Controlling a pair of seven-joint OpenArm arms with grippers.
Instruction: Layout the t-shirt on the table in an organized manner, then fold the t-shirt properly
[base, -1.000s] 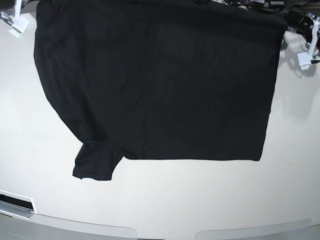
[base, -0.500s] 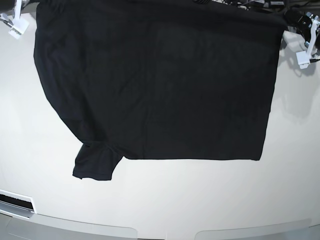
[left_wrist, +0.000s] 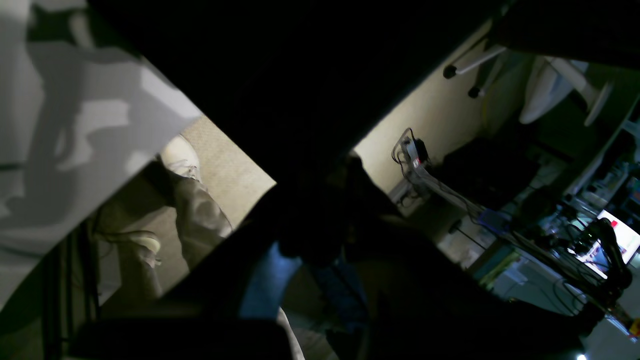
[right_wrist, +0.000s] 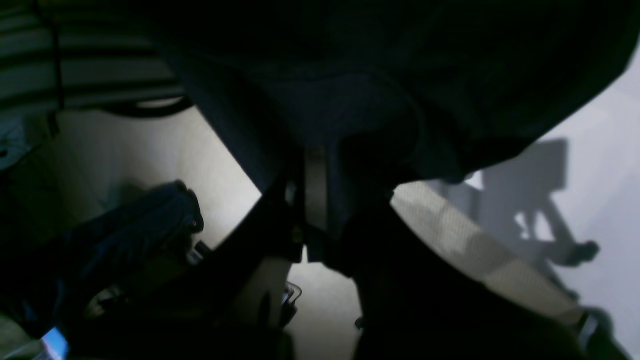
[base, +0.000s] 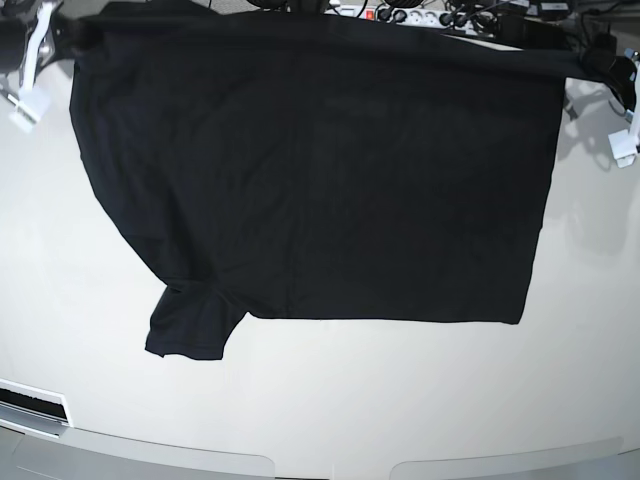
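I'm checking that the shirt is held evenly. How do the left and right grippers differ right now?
In the base view the left gripper grips the t-shirt at its squared corner with a straight side edge; the right gripper grips the corner whose side slants down to the sleeve. The left gripper also sits slightly lower in that view than the right. Both are shut on the t-shirt's far edge, stretched between them.

Base view high above the table (base: 330, 400), both wrist views close under the t-shirt (base: 320, 170), sharing its edge

Both claws (right_wrist: 320, 200) (left_wrist: 310, 220) clamped shut.
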